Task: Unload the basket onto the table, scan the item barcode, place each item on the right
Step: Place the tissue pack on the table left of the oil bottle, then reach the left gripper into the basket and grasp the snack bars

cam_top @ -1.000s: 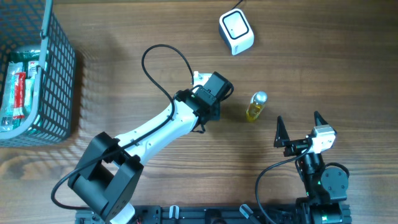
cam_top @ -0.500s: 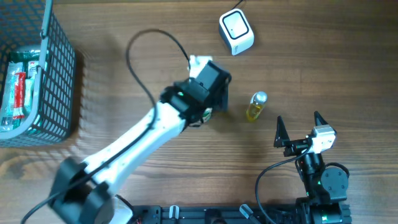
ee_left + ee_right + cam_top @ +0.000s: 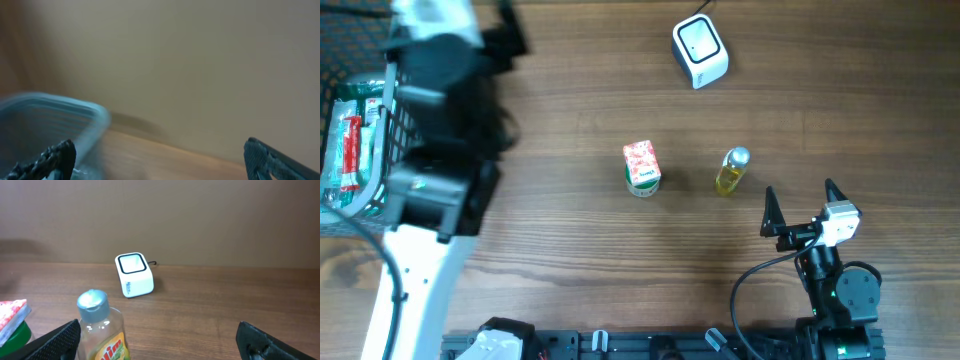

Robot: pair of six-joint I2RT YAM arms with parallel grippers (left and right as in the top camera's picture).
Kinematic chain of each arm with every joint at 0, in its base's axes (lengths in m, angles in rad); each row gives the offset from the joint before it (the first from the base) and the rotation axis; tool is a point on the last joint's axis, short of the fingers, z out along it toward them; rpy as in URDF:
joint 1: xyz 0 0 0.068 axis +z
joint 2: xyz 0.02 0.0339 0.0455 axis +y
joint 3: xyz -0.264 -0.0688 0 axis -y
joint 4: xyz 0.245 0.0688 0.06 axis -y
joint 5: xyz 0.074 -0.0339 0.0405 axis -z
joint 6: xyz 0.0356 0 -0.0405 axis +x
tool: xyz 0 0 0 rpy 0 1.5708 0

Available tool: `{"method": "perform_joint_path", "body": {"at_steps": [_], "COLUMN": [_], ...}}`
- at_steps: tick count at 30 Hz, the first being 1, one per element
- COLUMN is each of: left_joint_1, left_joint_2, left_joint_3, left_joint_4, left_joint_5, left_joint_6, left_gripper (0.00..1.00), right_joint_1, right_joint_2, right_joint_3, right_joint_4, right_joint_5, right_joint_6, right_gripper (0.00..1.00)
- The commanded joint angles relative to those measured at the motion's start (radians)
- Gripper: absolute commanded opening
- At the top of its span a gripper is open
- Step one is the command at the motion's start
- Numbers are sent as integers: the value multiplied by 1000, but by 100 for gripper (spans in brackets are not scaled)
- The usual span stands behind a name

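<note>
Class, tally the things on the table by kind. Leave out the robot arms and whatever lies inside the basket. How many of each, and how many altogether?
Scanner: 1
Bottle: 1
Carton: 1
Basket: 1
Jar: 1
Total: 5

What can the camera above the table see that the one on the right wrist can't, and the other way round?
Only overhead: the wire basket of packets at the left edge of the table, and the blurred left arm by it. Only right wrist: the plain wall behind the table and the label on the bottle. Both: the white scanner, the bottle, the small red-and-white carton on the green-lidded jar and the open right gripper.
</note>
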Motion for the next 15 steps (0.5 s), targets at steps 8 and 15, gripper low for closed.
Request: {"method": "perform_joint_path", "body": {"at_steps": [8,15], "left_joint_1": [642,819], "left_joint_2": [144,339], "left_joint_3": [5,5], "left_joint_4": [-25,-151], "left_joint_5": [221,356], "left_joint_6": [245,247], "left_gripper": [100,100], "right_joint_1": [-3,-3], "right_joint_2": [-3,-3], "right_joint_3": [-2,-2], "right_joint_4": [2,2], "right_joint_5": [-12,-12], "right_joint_6": [-9,-8], "right_gripper": [100,100]}}
